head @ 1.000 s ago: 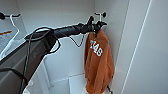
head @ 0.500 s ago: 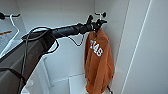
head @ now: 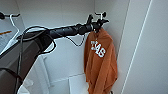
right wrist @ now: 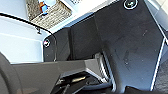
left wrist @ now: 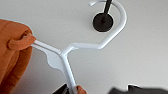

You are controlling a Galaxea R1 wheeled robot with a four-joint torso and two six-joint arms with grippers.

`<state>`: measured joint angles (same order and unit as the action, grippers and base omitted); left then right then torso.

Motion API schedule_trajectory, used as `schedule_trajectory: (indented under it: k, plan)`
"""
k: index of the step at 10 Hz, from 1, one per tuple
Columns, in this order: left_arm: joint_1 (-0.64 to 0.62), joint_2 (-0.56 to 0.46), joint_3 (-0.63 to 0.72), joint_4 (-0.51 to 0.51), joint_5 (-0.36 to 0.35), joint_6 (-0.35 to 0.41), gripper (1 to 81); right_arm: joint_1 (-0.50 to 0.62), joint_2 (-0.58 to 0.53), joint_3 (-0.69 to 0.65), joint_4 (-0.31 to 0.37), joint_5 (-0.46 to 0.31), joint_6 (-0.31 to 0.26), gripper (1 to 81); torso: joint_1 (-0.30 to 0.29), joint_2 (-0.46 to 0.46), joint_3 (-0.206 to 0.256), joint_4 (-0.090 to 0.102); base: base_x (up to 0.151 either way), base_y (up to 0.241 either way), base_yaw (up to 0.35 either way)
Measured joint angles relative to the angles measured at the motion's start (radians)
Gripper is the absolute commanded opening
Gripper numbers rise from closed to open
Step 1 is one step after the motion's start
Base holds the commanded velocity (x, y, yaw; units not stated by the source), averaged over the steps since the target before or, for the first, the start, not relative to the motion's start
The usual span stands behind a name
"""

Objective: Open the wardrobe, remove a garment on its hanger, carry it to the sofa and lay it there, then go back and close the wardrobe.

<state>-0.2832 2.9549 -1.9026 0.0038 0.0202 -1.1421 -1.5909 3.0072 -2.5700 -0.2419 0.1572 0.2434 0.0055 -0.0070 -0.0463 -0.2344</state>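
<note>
The wardrobe (head: 62, 15) stands open in the head view, white inside. The rust-orange garment (head: 101, 65) with white lettering hangs at its right end on a white hanger (head: 100, 15). My left arm reaches in from the left, and the left gripper (head: 98, 25) sits at the hanger's neck, right above the garment's collar. In the left wrist view the hanger (left wrist: 75, 47) is hooked over a black rod (left wrist: 107, 7), and the garment (left wrist: 12, 50) drapes off one of its shoulders. One hanger arm runs down towards dark gripper parts at the frame's edge.
Another white hanger (head: 13, 25) with a pale garment (head: 5, 40) hangs at the wardrobe's left end. A white panel (head: 150, 50) rises close on the right. The wardrobe's white floor (head: 75, 82) lies below. The right wrist view catches a wicker basket (right wrist: 47, 12).
</note>
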Motion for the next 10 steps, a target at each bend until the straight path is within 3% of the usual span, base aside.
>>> schedule_trajectory:
  k: [2, 3, 4, 6, 10]
  plan:
    - [-0.025, -0.037, 0.062, 0.0, -0.001, -0.007, 81.1, 0.0, 0.0, 0.0, 0.0, 0.0, -0.001, 81.1, 0.0, 0.0, 0.0, 0.0, 0.0, 0.0, 0.0]
    - [-0.031, -0.054, 0.083, -0.005, 0.02, -0.01, 1.0, -0.001, 0.0, 0.0, 0.0, 0.0, -0.001, 81.1, 0.0, 0.0, 0.0, 0.0, 0.0, 0.0, 0.0]
    - [-0.026, -0.071, 0.105, -0.027, -0.031, -0.048, 1.0, -0.003, 0.0, 0.0, 0.0, -0.001, -0.001, 81.1, 0.0, 0.0, 0.0, 0.0, 0.0, 0.0, 0.0]
    - [-0.034, -0.071, 0.127, -0.026, -0.042, -0.04, 1.0, -0.005, 0.0, 0.0, 0.0, 0.0, 0.0, 81.1, 0.0, 0.001, 0.0, 0.0, 0.0, 0.0, 0.0]
    - [-0.057, -0.088, 0.131, -0.023, -0.012, -0.037, 1.0, -0.004, -0.003, 0.0, 0.0, 0.0, -0.003, 81.1, 0.0, 0.001, 0.0, 0.0, 0.0, 0.0, 0.0]
